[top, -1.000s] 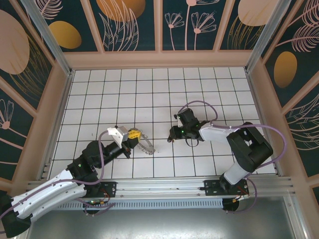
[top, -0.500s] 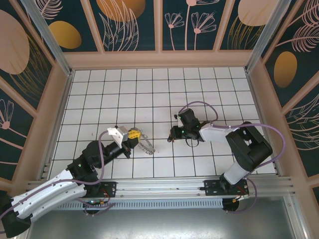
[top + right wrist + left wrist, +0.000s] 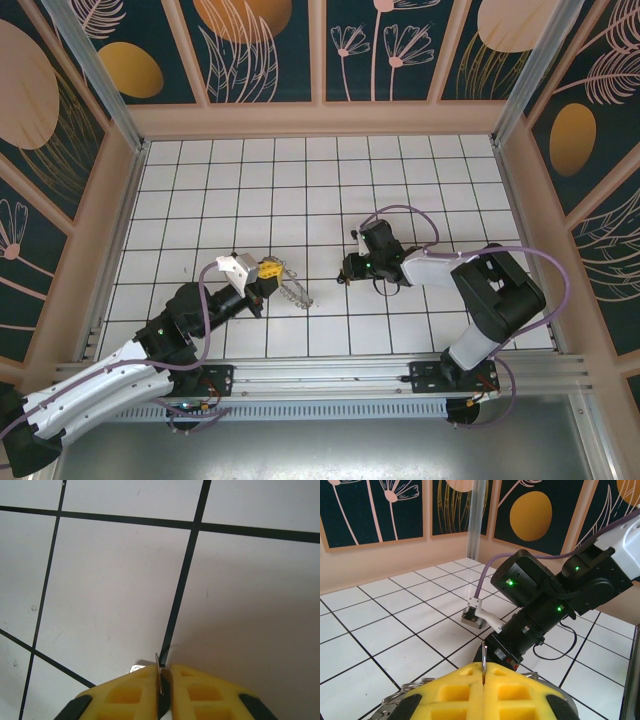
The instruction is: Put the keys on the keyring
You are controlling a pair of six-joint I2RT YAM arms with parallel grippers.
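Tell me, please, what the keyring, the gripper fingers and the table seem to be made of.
Keyring: grey metal, judging by its thin wire loops and dull glint. Fingers of the left gripper: matte yellow with moulded square recesses, probably plastic or firm rubber; I cannot tell which. Table: glossy white tiles with dark joints, ceramic or a printed sheet.

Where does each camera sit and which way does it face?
Top: overhead, behind bases, aimed at the table; left arm and right arm show.
Left wrist: low, facing the right arm; left gripper pinches the keyring.
Right wrist: aims down at the table; right gripper is closing on a thin metal piece.
Top and left wrist share the right arm.
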